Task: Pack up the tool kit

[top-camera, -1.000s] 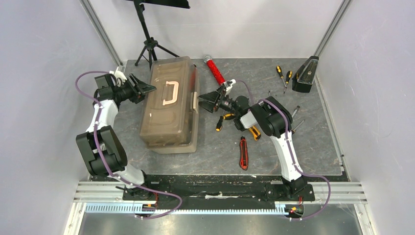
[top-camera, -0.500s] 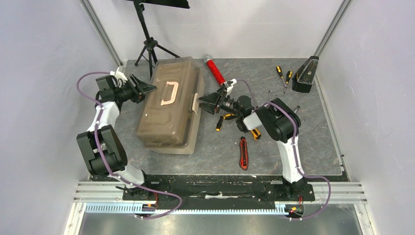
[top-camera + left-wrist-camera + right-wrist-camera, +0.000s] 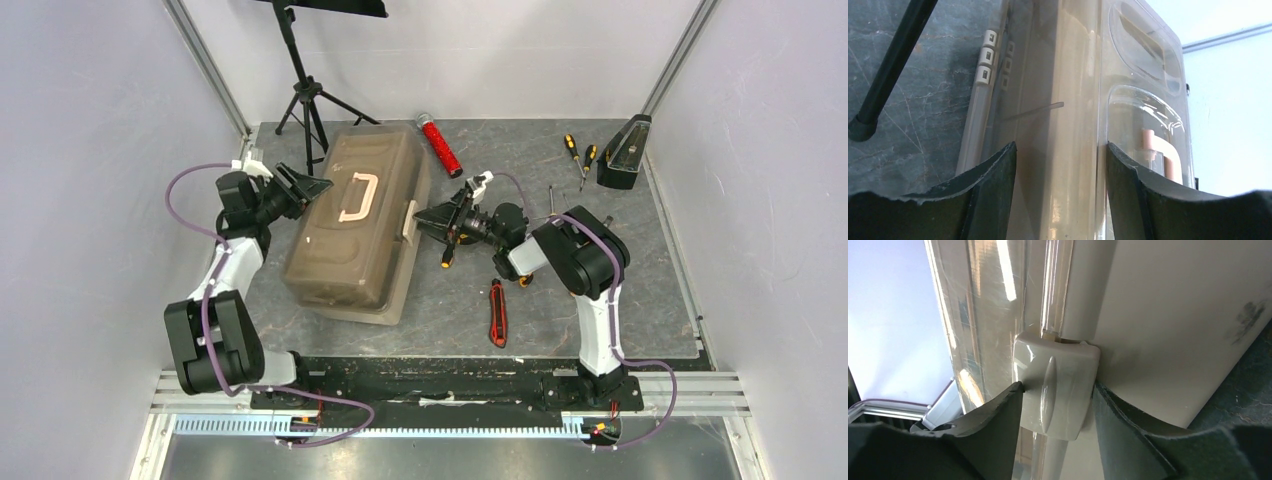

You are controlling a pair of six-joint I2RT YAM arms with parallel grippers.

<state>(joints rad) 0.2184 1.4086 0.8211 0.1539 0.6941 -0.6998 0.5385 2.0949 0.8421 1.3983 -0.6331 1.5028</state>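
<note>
The translucent tan toolbox (image 3: 350,250) lies closed and skewed on the mat, its cream handle (image 3: 358,197) on top. My left gripper (image 3: 305,187) is at its far left side. In the left wrist view that gripper (image 3: 1060,150) is open, its fingers standing either side of the lid's long upper edge, with the handle (image 3: 1160,152) to the right. My right gripper (image 3: 428,218) is at the box's right side. In the right wrist view it (image 3: 1058,387) is closing on the cream latch (image 3: 1055,365), both fingers at its sides.
A black-orange screwdriver (image 3: 450,250) and a red utility knife (image 3: 497,312) lie near the right arm. Two screwdrivers (image 3: 578,152), a black metronome (image 3: 624,152) and a red glittery cylinder (image 3: 441,145) lie at the back. A black tripod (image 3: 300,100) stands behind the box, one leg (image 3: 893,65) beside my left gripper.
The toolbox has turned, its far end swinging right. My left gripper followed it rightward. My right gripper's jaws have narrowed around the latch.
</note>
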